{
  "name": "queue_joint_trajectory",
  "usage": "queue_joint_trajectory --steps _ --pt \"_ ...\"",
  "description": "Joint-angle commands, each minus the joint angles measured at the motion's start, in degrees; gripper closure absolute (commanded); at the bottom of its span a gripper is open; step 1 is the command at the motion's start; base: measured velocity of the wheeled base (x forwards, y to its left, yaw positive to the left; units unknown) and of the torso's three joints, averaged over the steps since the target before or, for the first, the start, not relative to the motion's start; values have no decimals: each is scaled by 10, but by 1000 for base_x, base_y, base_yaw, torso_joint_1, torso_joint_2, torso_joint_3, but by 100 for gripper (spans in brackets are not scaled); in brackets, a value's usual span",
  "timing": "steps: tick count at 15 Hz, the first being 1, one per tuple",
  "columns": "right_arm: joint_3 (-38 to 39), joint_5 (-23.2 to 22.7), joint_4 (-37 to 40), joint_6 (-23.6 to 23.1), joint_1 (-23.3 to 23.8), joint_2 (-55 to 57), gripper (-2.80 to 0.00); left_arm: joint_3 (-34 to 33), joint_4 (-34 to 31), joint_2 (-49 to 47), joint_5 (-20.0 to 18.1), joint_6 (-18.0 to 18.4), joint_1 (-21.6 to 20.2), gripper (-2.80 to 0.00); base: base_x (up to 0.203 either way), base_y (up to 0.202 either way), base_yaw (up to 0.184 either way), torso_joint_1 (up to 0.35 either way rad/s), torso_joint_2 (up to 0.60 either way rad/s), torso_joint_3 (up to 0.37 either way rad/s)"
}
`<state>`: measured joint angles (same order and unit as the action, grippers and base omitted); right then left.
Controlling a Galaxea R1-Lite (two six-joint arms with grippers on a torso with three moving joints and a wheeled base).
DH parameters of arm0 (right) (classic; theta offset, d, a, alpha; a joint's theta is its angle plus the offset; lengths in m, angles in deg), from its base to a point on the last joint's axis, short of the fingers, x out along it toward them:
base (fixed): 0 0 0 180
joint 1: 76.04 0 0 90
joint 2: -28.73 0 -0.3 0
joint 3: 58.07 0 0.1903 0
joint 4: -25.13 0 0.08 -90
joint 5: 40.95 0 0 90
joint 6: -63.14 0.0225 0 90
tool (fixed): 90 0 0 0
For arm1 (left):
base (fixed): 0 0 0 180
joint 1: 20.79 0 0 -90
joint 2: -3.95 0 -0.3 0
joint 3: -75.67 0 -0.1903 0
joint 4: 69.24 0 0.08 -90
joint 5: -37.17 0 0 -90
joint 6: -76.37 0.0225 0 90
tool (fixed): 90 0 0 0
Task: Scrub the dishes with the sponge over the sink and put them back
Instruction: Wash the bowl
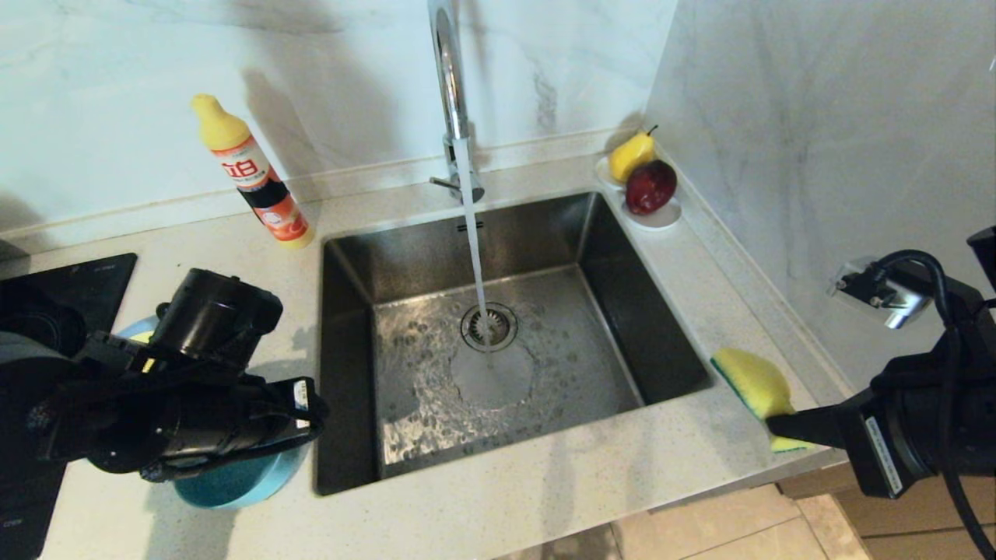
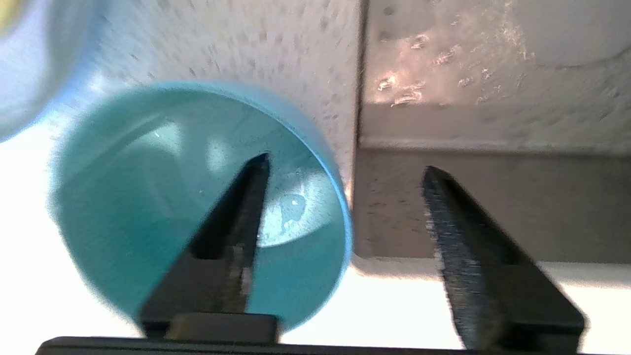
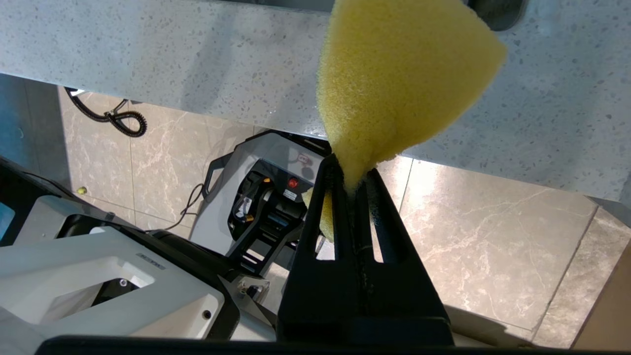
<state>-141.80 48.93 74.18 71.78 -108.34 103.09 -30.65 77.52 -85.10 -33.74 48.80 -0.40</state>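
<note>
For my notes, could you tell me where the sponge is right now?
The sponge is pinched in the right gripper, over the counter right of the sink.

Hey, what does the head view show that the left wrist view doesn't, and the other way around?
Only the head view shows the running faucet, the drain strainer, the detergent bottle, the pear and apple, and the right end effector pinching the yellow sponge.

Only the left wrist view shows the wet inside of the teal-blue bowl and the left end effector open.

Both show that bowl, the speckled counter and the sink.
</note>
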Motion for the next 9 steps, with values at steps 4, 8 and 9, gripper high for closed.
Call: queue_joint_trajectory --steps 4,8,9 --pt "4 -1 2 1 -1 -3 0 136 -115 70 2 -1 0 -280 0 0 0 0 0 0" --pt "4 0 1 1 0 -1 0 178 -192 95 9 17 -6 -280 0 0 0 0 0 0" --pt "2 0 -1 0 0 1 0 177 -216 95 15 20 -26 -280 0 0 0 0 0 0"
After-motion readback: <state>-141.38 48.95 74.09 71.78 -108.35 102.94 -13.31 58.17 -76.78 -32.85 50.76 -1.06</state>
